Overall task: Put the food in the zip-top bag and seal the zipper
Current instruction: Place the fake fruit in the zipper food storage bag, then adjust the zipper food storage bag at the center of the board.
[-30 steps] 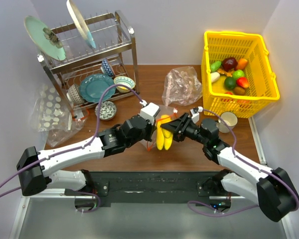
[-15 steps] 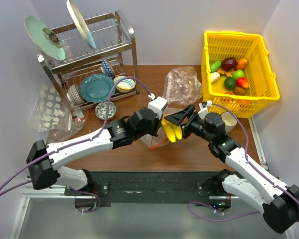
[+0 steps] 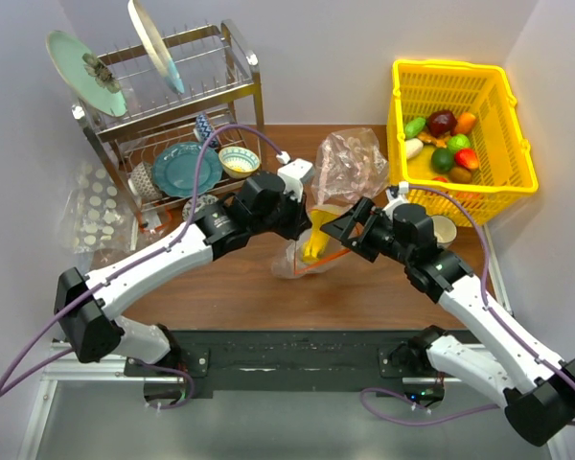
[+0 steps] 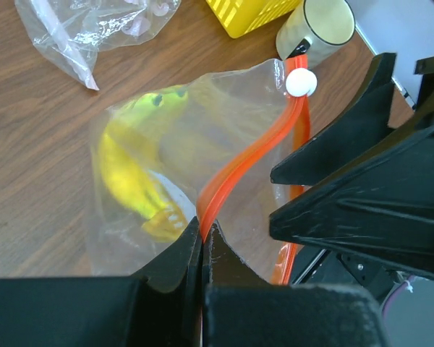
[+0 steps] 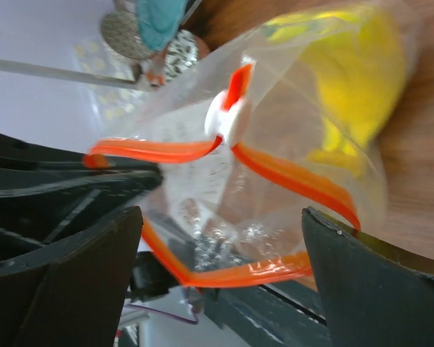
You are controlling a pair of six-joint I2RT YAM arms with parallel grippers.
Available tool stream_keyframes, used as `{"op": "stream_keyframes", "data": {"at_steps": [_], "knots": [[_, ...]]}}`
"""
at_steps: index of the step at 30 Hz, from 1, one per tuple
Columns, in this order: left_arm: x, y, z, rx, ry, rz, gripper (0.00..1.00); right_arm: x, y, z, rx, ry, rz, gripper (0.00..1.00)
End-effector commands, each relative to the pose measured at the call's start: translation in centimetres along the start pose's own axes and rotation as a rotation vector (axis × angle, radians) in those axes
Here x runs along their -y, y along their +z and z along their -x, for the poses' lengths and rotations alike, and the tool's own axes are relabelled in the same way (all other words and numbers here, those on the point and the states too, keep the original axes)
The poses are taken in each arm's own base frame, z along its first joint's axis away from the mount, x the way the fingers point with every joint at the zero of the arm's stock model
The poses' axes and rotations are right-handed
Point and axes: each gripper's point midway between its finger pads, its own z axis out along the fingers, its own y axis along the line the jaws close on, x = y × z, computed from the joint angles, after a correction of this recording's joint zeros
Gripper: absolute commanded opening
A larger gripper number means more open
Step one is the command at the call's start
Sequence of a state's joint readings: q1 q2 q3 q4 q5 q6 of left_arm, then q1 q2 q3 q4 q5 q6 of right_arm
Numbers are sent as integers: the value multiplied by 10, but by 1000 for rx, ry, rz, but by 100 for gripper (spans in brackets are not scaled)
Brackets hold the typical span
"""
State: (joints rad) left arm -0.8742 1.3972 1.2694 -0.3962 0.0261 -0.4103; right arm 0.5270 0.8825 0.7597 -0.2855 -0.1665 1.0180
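Observation:
The clear zip-top bag point(image 3: 302, 261) hangs over the table's middle, with a yellow banana point(image 3: 316, 240) inside it. In the left wrist view the banana point(image 4: 130, 181) shows through the plastic. My left gripper point(image 4: 202, 233) is shut on the orange zipper point(image 4: 239, 170), whose white slider point(image 4: 300, 82) sits at the far end. The bag's mouth gapes open in the right wrist view, where the zipper point(image 5: 289, 177) loops between my right gripper's point(image 5: 224, 267) wide-open, empty fingers. From above, the right gripper point(image 3: 337, 235) stands just right of the bag and the left gripper point(image 3: 307, 222) at its top.
A yellow basket point(image 3: 394, 125) at the back right holds more toy food point(image 3: 446, 144). A pinkish clear bag point(image 3: 350, 163) lies behind the grippers, a cup point(image 3: 441, 230) to the right. A dish rack point(image 3: 172, 105) and a dotted bag point(image 3: 96, 211) stand on the left.
My right gripper has opened and let go of the banana, which now sits inside the bag. My left arm has moved toward the back, taking the bag's mouth with it.

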Motion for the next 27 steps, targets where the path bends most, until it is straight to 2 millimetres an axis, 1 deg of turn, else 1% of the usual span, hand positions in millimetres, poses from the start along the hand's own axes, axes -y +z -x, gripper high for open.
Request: {"op": "stream_keyframes", "data": {"at_steps": [1, 2, 5, 7, 9, 11, 12, 14, 15, 17, 18, 20, 22, 23, 24, 25, 26, 27], "knots": [[14, -5, 18, 11, -14, -69, 0, -5, -8, 11, 16, -121, -31, 96], [14, -6, 19, 11, -14, -68, 0, -6, -11, 13, 24, -138, -30, 92], [8, -2, 15, 0, -7, -42, 0, -15, -26, 26, 73, -234, -22, 86], [2, 1, 12, -6, -3, -16, 0, -11, -32, 30, 85, -271, -59, 84], [-1, 2, 10, -12, 0, -2, 0, -2, -39, 35, 94, -317, -127, 82], [-3, 3, 9, -12, 2, 8, 0, 7, -41, 37, 89, -355, -177, 81], [-4, 3, 10, -8, 1, 10, 0, 15, -41, 36, 83, -356, -209, 80], [-4, 1, 11, -3, 1, 10, 0, 26, -36, 34, 74, -361, -239, 78], [-2, 0, 13, 2, 4, 6, 0, 26, -34, 34, 75, -361, -238, 77], [-3, -1, 14, 4, 3, 7, 0, 31, -27, 31, 63, -355, -250, 73], [-2, -2, 14, 4, 7, 4, 0, 31, -24, 32, 65, -355, -245, 72], [-2, -4, 12, 0, 11, 2, 0, 35, -17, 30, 48, -357, -254, 65], [-2, -5, 11, -1, 12, -3, 0, 39, -10, 28, 32, -357, -264, 63], [-1, -8, 12, 3, 14, -7, 0, 40, -7, 26, 26, -356, -262, 57], [0, -9, 11, 3, 13, -12, 0, 44, -4, 24, 13, -357, -274, 55], [-2, -9, 8, -1, 15, -7, 0, 44, -2, 23, 7, -359, -271, 51], [-2, -11, 9, 4, 17, -9, 0, 45, 0, 22, 2, -363, -269, 44], [-2, -12, 8, 3, 20, -8, 0, 45, 0, 21, -1, -366, -267, 41]]}}
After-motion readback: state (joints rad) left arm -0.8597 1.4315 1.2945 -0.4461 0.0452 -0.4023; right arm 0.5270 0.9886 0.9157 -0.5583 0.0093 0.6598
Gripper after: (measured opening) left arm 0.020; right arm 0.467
